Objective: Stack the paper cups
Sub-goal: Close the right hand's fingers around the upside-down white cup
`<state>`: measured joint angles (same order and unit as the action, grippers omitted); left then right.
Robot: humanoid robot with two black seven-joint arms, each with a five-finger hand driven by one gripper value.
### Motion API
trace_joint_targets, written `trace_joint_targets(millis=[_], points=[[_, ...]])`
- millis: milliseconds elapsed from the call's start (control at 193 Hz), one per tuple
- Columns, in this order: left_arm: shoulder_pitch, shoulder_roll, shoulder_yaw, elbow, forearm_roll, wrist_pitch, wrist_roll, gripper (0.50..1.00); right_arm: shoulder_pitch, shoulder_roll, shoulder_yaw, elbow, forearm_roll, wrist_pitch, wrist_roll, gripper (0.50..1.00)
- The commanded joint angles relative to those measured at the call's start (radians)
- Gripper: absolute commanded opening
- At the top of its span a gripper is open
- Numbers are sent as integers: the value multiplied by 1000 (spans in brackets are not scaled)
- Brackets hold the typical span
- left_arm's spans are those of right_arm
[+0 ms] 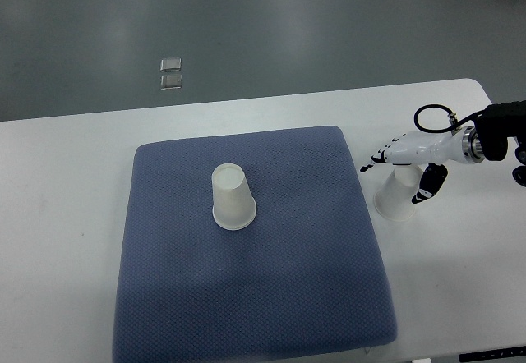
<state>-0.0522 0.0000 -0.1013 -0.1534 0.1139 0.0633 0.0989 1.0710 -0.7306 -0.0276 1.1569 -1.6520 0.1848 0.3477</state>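
1. From the top view I see a blue mat (255, 248) on the white table (66, 215).
2. One paper cup (233, 198) stands upside down near the middle of the mat.
3. A second cup (398, 196) stands upside down just off the mat's right edge.
4. My right hand (407, 162) sits over that second cup, fingers spread around it; I cannot tell if it grips.

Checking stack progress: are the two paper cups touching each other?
Apart. The top view shows one cup on the blue mat, the other cup off it, bare mat between.
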Motion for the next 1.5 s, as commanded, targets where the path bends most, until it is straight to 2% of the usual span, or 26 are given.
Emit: trace_joint_targets(millis=[0,729,766,848,900,983,1138,1169,1495], points=[[0,0,0,0,0,0,1,1000,-11,0,0,-8,-2,-8,1,905],[0,0,0,0,0,0,1,1000,-40,30,-2,-42,-9,-28,2,889],[0,0,0,0,1,0,1,1000,-40,31,-2,-42,-9,-28,2,870],[0,0,0,0,0,0,-2,1000,-40,30,-2,-42,-9,-27,2,862],[0,0,0,0,0,0,1,1000,-40,31,-2,-42,-9,-24,2,821],[0,0,0,0,0,0,1,1000,-40,31,-3,-42,-9,-21,2,782],[0,0,0,0,0,1,-2,1000,-37,30,-3,-42,-8,-15,4,619],[0,0,0,0,0,1,1,1000,-36,30,-3,-42,-8,-13,4,599],[0,0,0,0,1,0,1,1000,-23,23,-3,-40,-5,-10,5,592]])
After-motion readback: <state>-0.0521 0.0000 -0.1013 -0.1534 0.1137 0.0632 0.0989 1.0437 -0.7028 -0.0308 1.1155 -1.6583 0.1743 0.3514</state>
